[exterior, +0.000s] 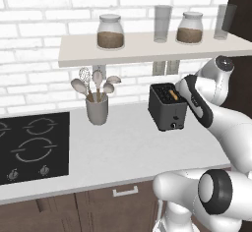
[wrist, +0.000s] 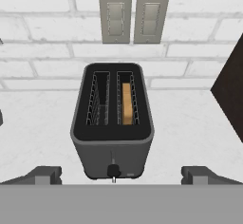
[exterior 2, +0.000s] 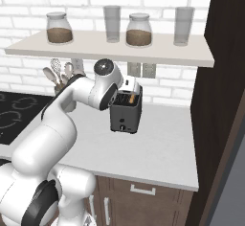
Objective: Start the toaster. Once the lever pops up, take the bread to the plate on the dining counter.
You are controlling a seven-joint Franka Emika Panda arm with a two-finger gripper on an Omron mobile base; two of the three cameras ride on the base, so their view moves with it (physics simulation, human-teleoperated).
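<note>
The dark grey toaster (wrist: 112,123) stands on the white worktop by the brick wall, also seen as the toaster (exterior: 167,107) and the toaster (exterior 2: 126,111). The bread (wrist: 126,103) sits sunk in its right slot, with only the golden top edge showing; the left slot is empty. A small dark knob (wrist: 113,171) sits low on the toaster's front. My gripper (wrist: 122,175) hovers above and in front of the toaster, open, its fingertips (wrist: 45,174) spread wider than the toaster's body and holding nothing. The plate and the dining counter are out of view.
A grey utensil holder (exterior: 97,109) with spoons and a whisk stands left of the toaster, and a black hob (exterior: 32,147) lies further left. A shelf (exterior: 147,49) with jars and glasses hangs overhead. Wall switches (wrist: 133,16) are behind the toaster, and a dark cabinet side (exterior 2: 225,100) closes the right.
</note>
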